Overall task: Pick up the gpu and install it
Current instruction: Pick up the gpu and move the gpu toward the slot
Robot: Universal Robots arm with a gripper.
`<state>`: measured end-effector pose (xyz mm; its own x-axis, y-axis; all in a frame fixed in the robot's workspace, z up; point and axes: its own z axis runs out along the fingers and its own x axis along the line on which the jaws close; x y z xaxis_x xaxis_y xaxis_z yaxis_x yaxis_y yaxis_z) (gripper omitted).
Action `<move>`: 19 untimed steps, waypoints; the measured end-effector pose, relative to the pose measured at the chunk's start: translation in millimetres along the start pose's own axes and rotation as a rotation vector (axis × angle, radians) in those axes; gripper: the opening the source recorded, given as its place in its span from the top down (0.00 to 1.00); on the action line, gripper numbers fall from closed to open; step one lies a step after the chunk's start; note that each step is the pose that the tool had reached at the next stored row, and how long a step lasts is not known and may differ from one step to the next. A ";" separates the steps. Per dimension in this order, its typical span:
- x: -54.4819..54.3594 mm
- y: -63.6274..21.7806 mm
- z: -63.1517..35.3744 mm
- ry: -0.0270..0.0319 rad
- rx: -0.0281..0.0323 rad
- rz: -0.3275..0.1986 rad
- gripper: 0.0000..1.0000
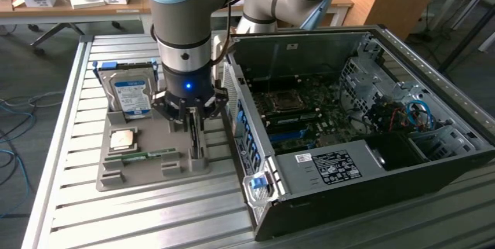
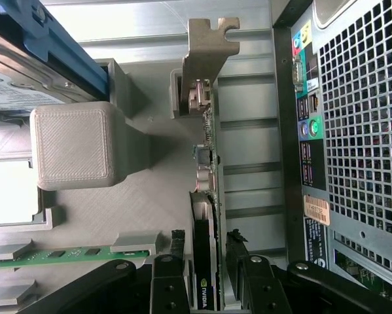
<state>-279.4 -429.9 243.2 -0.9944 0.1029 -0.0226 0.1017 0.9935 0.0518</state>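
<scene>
Hand (image 1: 193, 123) half open, my fingers (image 2: 169, 281) straddle the gpu (image 2: 205, 216), propped edge-up in the tray (image 1: 147, 176) slot so both faces can be pinched.

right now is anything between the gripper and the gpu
nothing visible: the gripper is down over the gpu, which stands on edge in the grey holder, with a finger on each side of the card and no other thing in the gap
</scene>
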 end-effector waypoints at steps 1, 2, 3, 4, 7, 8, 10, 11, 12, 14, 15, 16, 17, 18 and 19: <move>0.2 0.0 0.1 -0.0001 0.0000 0.000 0.61; 0.4 -0.1 0.1 0.0000 0.0000 0.000 0.61; 0.4 -0.1 0.0 -0.0001 0.0000 0.000 0.61; 0.4 -0.1 0.0 0.0000 0.0000 0.000 0.61; 1.0 -0.1 0.1 -0.0001 0.0000 0.000 0.61; 1.0 -0.1 0.1 0.0000 0.0000 0.000 0.61; 0.9 -0.1 0.1 0.0000 0.0000 0.000 0.61; 0.9 -0.1 0.1 0.0000 0.0000 0.000 0.61; 0.9 -0.1 0.1 0.0000 0.0000 0.000 0.61; 0.7 -0.1 0.1 0.0000 0.0000 0.000 0.61; 0.5 -0.1 0.1 0.0000 0.0000 0.000 0.61; 0.1 0.0 0.2 0.0000 -0.0001 0.000 0.61; 0.1 0.0 0.1 0.0000 0.0000 0.000 0.61; 0.1 0.0 0.1 0.0000 0.0000 0.000 0.61; 0.0 0.0 0.1 0.0000 0.0000 0.000 0.61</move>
<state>-279.5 -429.9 243.0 -0.9944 0.1030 -0.0226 0.1018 0.9935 0.0518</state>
